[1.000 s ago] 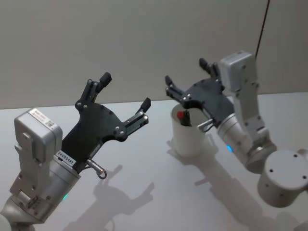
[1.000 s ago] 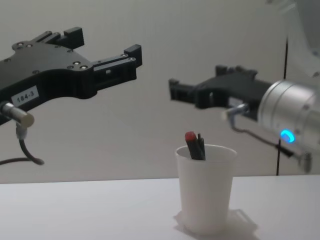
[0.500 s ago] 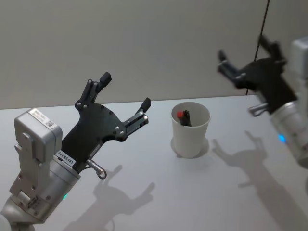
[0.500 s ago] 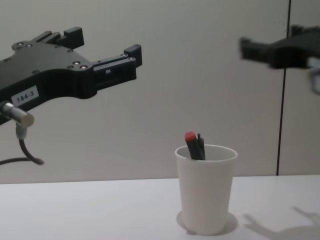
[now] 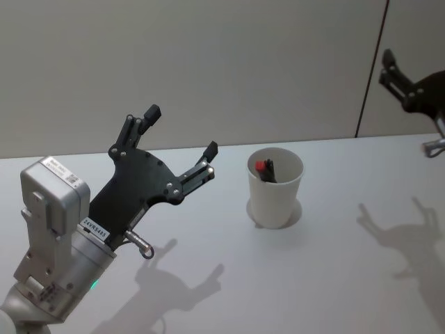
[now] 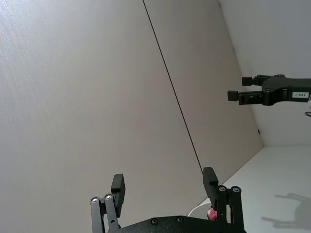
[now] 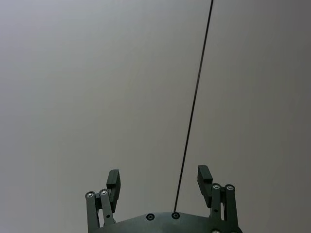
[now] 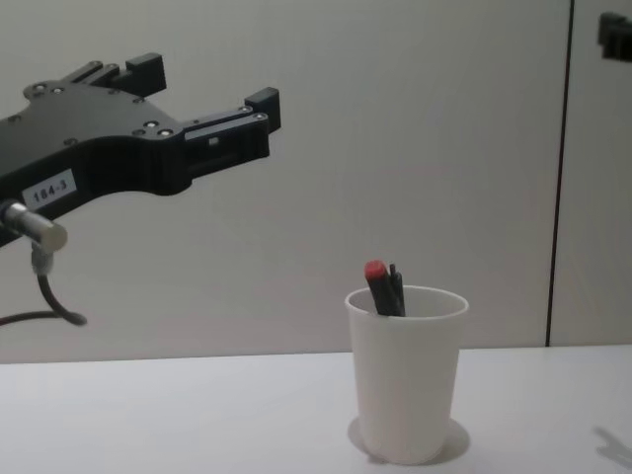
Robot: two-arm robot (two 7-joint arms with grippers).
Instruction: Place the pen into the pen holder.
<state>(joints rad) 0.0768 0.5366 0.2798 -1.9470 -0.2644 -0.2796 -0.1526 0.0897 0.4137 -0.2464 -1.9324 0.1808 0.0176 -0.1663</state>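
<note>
**Pen in the cup, both claws empty**

From my remote station, I see the pen (image 5: 265,169) standing inside the pen holder (image 5: 275,188), its red cap and dark barrel leaning against the cup's inner wall and poking just above the rolled rim. The cup stands upright on the white table (image 5: 334,278), with nothing touching it.

The left gripper (image 5: 182,142) hangs in the air well to the left of the cup, fingers spread wide and holding nothing. The right gripper (image 5: 402,78) sits high at the right edge of the head view, well apart from the cup, its fingers likewise apart and empty; the left wrist view catches it raised against the wall.

I judge the placing done. If I had to handle these things again, I would treat the pen as light, stiff and smooth, so likely to slip or swivel in a loose pinch; the best hold would be across the barrel just below the cap, the only part standing clear of the rim. The paper cup looks thin and light, easy to crush or tip, so I would avoid nudging its rim and squeeze it only gently near the middle of its wall.
</note>
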